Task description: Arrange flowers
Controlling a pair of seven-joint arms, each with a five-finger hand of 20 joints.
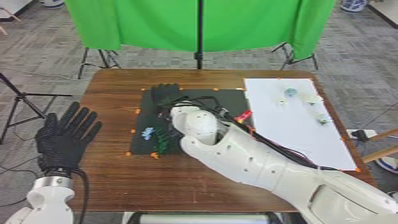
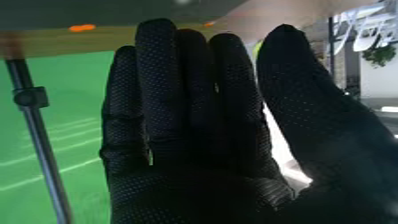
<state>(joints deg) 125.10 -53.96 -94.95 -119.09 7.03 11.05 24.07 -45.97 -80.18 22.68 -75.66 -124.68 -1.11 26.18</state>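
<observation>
The blue flower lies on the black mat, near a green sprig. It is probably light, with petals that crush easily; pinch its stem gently. The right robot hand is released, fingers straight, gripping nothing.

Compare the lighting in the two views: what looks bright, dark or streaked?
Head view: fairly even light, with the white sheet and the right arm brightest. Right wrist view: the right hand is dark against a brighter background, glare shows between thumb and fingers, and pale streaks cross the green cloth.
</observation>
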